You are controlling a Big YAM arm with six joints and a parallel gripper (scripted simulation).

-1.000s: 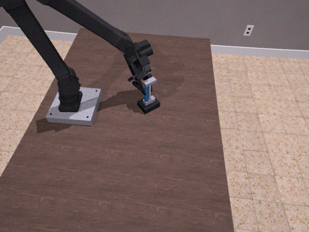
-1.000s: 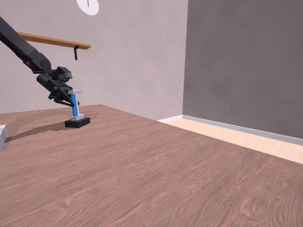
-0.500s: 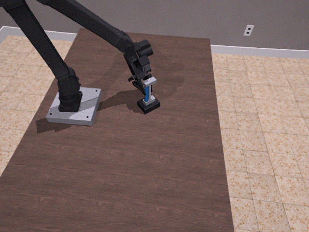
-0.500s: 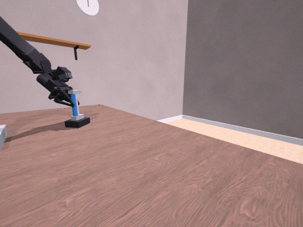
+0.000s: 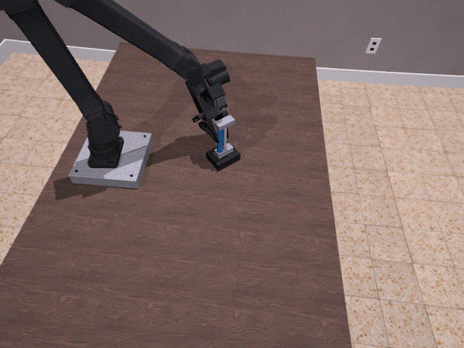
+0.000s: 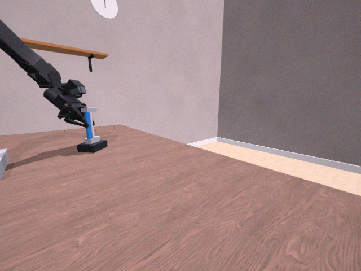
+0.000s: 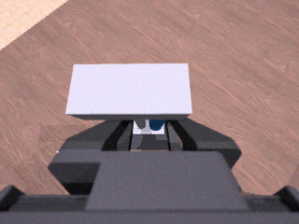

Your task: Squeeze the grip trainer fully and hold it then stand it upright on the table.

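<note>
The grip trainer (image 5: 221,143) stands upright on its black base (image 5: 223,158) toward the far end of the table. It has a grey top cap (image 5: 224,122), a blue foam-covered bar (image 5: 219,140) and a thin pale bar (image 5: 225,139) right beside it. My gripper (image 5: 213,131) reaches down from the left and is shut around both bars below the cap. It also shows in the exterior view (image 6: 83,121), where the bars (image 6: 89,126) stand close together. In the wrist view the cap (image 7: 129,90) hides most of the bars; the fingers flank a bit of blue.
The arm's grey base plate (image 5: 112,159) sits on the left side of the table. The table's right edge (image 5: 329,180) runs beside tiled floor. A wall shelf (image 6: 62,49) hangs behind the arm.
</note>
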